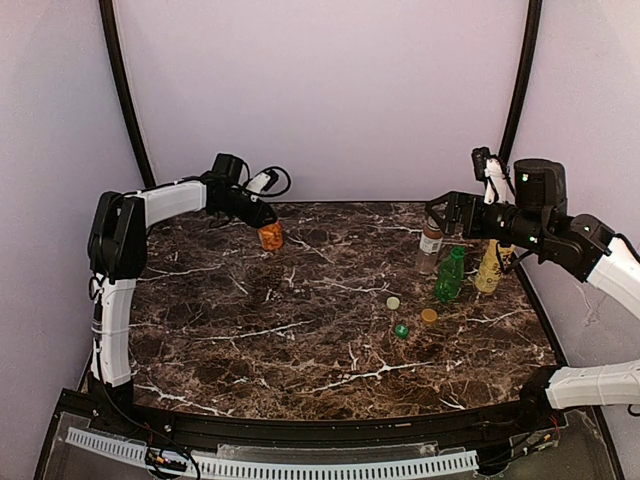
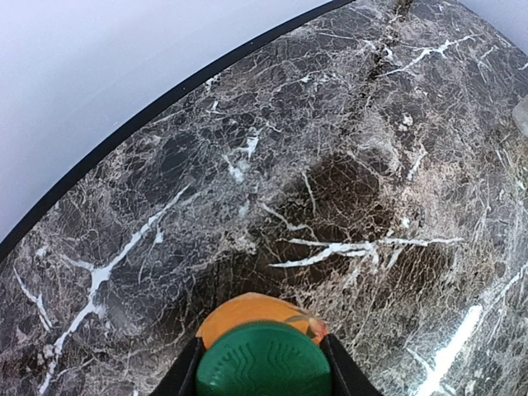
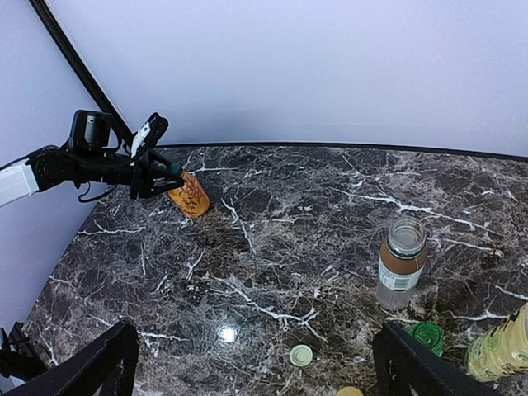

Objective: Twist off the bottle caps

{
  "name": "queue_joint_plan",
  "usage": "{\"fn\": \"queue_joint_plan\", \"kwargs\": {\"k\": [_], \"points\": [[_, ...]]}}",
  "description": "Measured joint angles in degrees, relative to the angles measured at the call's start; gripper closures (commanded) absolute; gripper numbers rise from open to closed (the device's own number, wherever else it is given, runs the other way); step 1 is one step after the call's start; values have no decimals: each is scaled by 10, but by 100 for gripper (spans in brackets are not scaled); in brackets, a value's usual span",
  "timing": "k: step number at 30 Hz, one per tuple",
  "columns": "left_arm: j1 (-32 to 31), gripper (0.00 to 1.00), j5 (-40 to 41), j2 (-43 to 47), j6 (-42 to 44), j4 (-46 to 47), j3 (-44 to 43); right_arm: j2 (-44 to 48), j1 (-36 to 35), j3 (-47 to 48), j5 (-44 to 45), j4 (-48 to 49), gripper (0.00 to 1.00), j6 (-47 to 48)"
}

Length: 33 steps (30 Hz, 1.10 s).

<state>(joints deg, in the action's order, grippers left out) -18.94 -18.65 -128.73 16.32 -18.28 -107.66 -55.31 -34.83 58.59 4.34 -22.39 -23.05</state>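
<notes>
The left gripper (image 2: 262,345) is closed on the green cap (image 2: 264,371) of the orange bottle (image 1: 271,236), one finger on each side of the cap, at the far left of the table (image 1: 250,340). The bottle leans over with its base on or just above the marble; I cannot tell which. Nothing else holds its body, so twisting the cap here would probably just turn the whole bottle. My reading is that it is gripped by the cap so it can be carried or offered to the other arm. The right gripper (image 3: 254,332) hangs over the right side with its fingers spread wide, holding nothing. It faces across the table toward the orange bottle, which would suit an arm ready to take the body. Below it, at the far right, the other three bottles stand close together. These are the clear bottle with a brown label (image 3: 402,266), plainly open at the mouth, the green bottle (image 1: 450,275) and the pale yellow bottle (image 1: 489,265). Three loose caps lie just in front of them, toward the middle: a pale cap (image 1: 393,302), a loose green cap (image 1: 401,330) and an orange-yellow cap (image 1: 429,315). That grouping suggests those three bottles are finished and parked out of the way, so the orange bottle has the last cap to loosen.
</notes>
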Motion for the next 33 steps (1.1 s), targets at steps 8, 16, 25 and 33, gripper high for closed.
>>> {"fn": "queue_joint_plan", "kwargs": {"k": [8, 16, 25, 33], "points": [[0, 99, -11, 4, 35, -47, -20, -5, 0, 7, -17, -5, 1, 14], [0, 99, -55, 135, 121, -174, -20, -64, -56, 68, -81, 17, 1, 96], [-16, 99, -143, 394, 202, -344, -20, -236, -206, 146, -134, 131, 1, 265], [-31, 99, -203, 507, 237, -478, 11, -409, -266, 264, -184, 253, 1, 316]]}}
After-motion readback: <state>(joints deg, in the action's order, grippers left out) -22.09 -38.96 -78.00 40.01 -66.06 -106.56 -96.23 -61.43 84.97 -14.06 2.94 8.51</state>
